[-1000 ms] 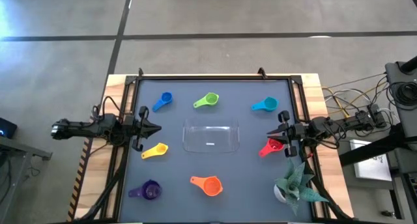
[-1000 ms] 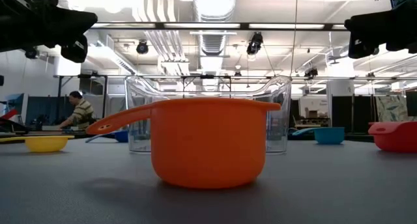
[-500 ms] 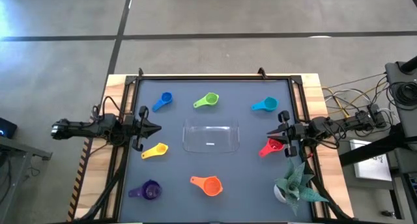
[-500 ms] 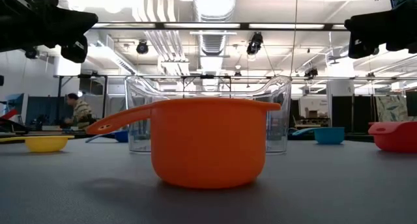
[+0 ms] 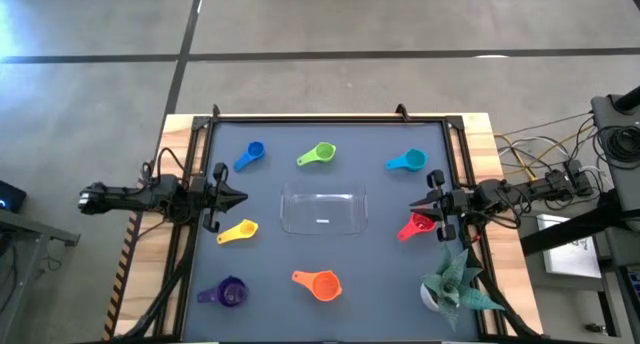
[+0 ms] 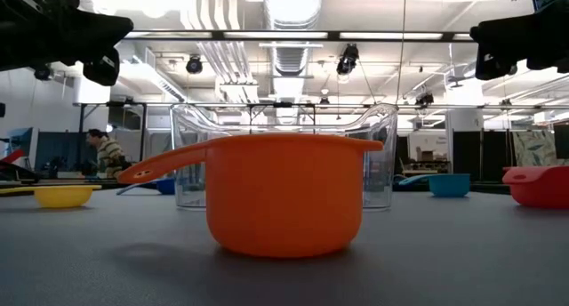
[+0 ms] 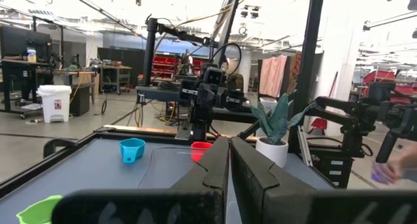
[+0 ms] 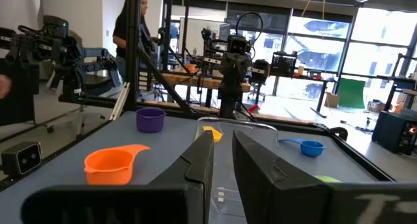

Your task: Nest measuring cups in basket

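Measuring cups lie scattered on the dark surface, none yet in the basket, which sits bare at centre, clear and open-topped. Far side: dark blue cup, green cup, light blue cup. Near side: purple cup, orange cup. Yellow cup lies left of the basket, red cup to its right. All well apart from each other, ringed round the basket, presumably so each can be picked singly. Left gripper hangs over the left edge, just beyond the yellow cup, fingers clenched together with nothing between them, as its wrist view shows. Right gripper hangs over the right edge, almost above the red cup, fingers nearly closed with a narrow gap, holding nothing. Both point inward at the basket. Potted plant stands at the near right corner. Judged: task not begun.
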`<state>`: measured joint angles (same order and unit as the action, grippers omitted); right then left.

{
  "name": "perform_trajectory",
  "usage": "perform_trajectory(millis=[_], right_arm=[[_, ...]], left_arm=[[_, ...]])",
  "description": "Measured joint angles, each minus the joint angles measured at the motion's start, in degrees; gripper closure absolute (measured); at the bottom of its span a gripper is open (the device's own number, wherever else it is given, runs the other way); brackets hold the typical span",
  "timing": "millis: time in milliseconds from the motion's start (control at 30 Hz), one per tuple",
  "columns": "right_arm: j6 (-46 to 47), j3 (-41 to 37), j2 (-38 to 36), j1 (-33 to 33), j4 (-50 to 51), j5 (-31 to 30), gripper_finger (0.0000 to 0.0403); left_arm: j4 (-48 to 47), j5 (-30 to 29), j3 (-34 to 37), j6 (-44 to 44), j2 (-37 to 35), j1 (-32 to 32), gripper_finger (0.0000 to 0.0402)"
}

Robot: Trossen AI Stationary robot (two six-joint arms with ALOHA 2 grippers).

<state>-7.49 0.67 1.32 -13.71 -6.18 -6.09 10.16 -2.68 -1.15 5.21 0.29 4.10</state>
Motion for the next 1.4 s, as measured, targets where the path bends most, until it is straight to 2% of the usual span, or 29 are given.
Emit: perform_trajectory(millis=[967,1100,1233,1400], right_arm=[[0.0,0.0,-0.02,0.01,-0.02,0.0,0.0355],[0.0,0.0,-0.01,0.02,-0.01,0.0,0.0355],[0.0,0.0,0.0,0.01,-0.01,0.0,0.0355],[0.0,0.0,0.01,0.02,-0.02,0.0,0.0355]], left_arm=[[0.29,-1.37,0.02,-0.08,-0.02,0.0,0.0402],[2.3,-1.4,-0.34,-3.2,-0.02,-0.02,0.0402],[-3.27,-1.42,-5.65,-6.31,2.03,-0.02,0.0402],[-15.91,-5.28,-18.02,-11.79,10.73,-0.02,0.0402]])
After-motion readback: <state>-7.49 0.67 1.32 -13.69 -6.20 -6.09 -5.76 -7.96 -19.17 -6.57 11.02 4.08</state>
